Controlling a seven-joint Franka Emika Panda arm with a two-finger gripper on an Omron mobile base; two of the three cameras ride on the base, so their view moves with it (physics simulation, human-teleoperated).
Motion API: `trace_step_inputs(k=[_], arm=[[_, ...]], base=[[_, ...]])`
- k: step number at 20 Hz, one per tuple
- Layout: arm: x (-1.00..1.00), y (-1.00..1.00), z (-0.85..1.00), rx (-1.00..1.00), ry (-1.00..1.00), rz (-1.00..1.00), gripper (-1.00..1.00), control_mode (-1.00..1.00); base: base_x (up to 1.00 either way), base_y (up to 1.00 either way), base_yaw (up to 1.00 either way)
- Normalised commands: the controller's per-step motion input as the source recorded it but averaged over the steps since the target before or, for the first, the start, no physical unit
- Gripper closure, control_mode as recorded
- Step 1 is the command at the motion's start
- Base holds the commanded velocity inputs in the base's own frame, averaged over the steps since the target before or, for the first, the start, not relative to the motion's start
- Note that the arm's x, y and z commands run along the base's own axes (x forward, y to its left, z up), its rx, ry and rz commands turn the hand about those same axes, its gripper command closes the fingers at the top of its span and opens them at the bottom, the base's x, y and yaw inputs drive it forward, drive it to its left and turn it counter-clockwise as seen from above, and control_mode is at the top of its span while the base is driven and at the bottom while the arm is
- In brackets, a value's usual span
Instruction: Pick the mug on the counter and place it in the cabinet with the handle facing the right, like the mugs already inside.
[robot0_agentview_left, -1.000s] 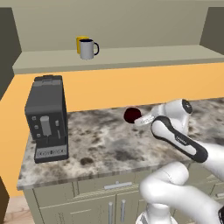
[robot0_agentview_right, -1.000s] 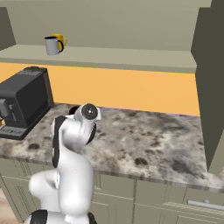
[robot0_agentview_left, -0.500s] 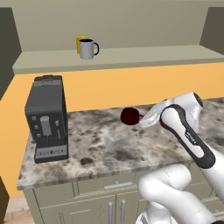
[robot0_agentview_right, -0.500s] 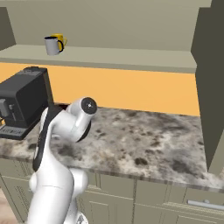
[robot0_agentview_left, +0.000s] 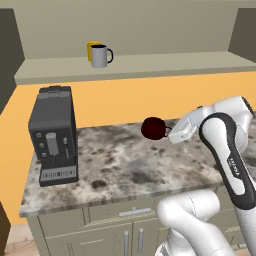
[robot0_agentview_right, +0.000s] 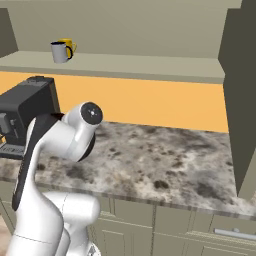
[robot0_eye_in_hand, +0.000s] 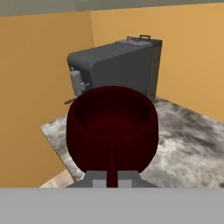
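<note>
Hand view shows the squat, rounded maroon mug (robot0_eye_in_hand: 111, 129), glossy and dark inside, its thin handle (robot0_eye_in_hand: 112, 168) at 6 o'clock clenched between the gripper (robot0_eye_in_hand: 112, 180) jaws. It hangs above the speckled marble counter (robot0_agentview_left: 125, 170), the boxy grey coffee machine (robot0_eye_in_hand: 118, 65) at 12 o'clock.

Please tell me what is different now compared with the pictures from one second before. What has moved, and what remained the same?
The hand, shut on the maroon mug's handle, has lifted the maroon mug higher above the counter, and the arm has swung upward. The grip did not change. The grey mug and yellow mug in the cabinet and the coffee machine stayed in place.
</note>
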Motion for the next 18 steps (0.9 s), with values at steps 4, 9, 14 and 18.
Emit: trace_step_inputs(k=[4, 9, 14, 18], arm=[[-0.47, 0.0, 0.75, 0.0, 0.0, 0.0, 1.0, -1.0], [-0.24, 0.0, 0.73, 0.0, 0.0, 0.02, 1.0, -1.0], [0.0, 0.0, 0.53, 0.02, 0.0, 0.08, 1.0, -1.0], [0.07, -0.02, 0.31, 0.05, 0.0, 0.03, 1.0, -1.0]], base=[[0.0, 0.0, 0.0], [0.0, 0.0, 0.0], [0.0, 0.0, 0.0], [0.0, 0.0, 0.0]])
